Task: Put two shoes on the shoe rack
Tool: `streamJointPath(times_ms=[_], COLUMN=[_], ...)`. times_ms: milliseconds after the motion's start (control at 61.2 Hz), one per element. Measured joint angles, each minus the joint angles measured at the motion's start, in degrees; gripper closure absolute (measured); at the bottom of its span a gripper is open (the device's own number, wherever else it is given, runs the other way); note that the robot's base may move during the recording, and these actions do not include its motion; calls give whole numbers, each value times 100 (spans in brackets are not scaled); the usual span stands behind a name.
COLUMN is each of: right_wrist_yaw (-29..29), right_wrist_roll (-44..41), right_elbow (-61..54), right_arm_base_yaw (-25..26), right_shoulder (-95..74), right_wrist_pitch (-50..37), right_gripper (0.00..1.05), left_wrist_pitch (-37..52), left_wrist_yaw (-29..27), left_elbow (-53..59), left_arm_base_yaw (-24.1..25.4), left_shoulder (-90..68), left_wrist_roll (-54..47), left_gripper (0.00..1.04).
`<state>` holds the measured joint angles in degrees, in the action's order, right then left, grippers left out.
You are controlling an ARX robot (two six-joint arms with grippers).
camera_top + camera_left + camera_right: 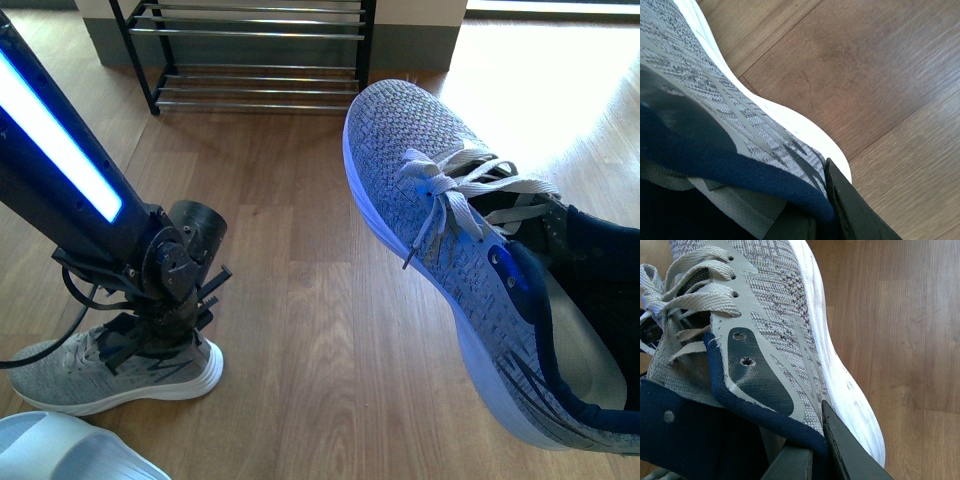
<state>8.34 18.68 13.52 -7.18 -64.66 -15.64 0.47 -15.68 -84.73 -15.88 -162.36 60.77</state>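
Note:
One grey knit sneaker [100, 375] stands on the wood floor at the lower left. My left gripper [160, 325] is shut on its navy collar, reaching down into its opening. The left wrist view shows that sneaker [705, 95] with the gripper [815, 207] pinching the heel wall. The other grey knit sneaker [440, 210] hangs in the air at the right, toe pointing toward the shoe rack [260, 50] at the back. My right gripper [810, 440] is shut on this sneaker's [780, 315] collar; in the front view the gripper itself is hidden behind the shoe.
A pale blue slide sandal [60, 450] lies at the bottom left corner, just in front of the floor sneaker. The rack's silver rods span between black uprights against the back wall. Bare wood floor [300, 280] lies between the shoes and the rack.

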Motion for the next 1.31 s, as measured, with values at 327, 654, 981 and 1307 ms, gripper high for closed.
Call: streamJointPath(times_ms=[327, 654, 981, 1307], right_wrist_yaw=[0, 0, 0, 0], right_wrist_roll=[0, 0, 0, 0], right_elbow=[0, 0, 0, 0], right_arm_base_yaw=[0, 0, 0, 0], right_shoulder=[0, 0, 0, 0], right_wrist_pitch=[0, 0, 0, 0], right_gripper=[103, 103, 103, 103], left_wrist_pitch=[636, 1768, 2424, 1871], left_wrist_yaw=[-619, -721, -616, -59], left_elbow=[918, 2583, 4664, 6037], left_arm_base_yaw=[-166, -452, -1123, -1993], left_shoulder=[1132, 2990, 5532, 8161], left_wrist_roll=[-2354, -4478, -6502, -6363], left_gripper=[103, 103, 103, 103])
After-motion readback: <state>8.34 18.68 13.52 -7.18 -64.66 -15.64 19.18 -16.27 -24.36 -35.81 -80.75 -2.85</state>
